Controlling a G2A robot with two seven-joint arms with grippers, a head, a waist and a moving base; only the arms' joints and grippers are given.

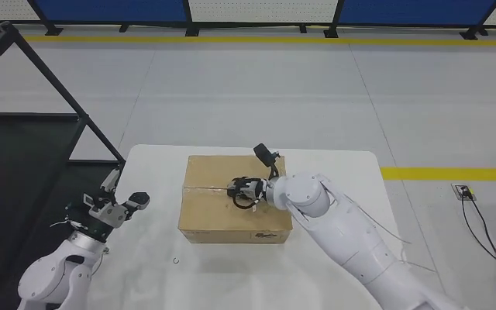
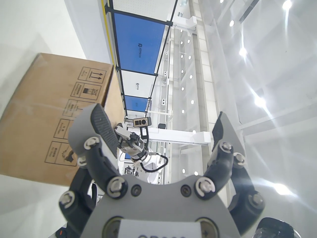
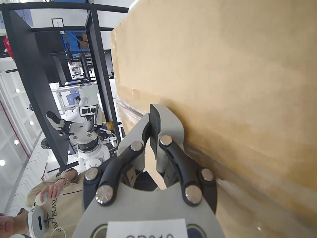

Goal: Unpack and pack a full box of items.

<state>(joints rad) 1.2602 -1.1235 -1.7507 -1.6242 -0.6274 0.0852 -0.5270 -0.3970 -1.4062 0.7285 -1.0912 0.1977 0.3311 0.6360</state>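
Top view: right gripper (image 1: 235,187) closed atop box (image 1: 211,218); left gripper (image 1: 125,191) spread.

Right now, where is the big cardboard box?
In the top view the cardboard box sits closed in the middle of the white table, right gripper at its top seam, left gripper apart to its left.

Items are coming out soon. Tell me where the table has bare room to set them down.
Widest bare patch: table between the box and the left gripper. Another lies right of the box, partly under the right arm. The front strip holds a small dark item. Crowded: the box top, under the right gripper.
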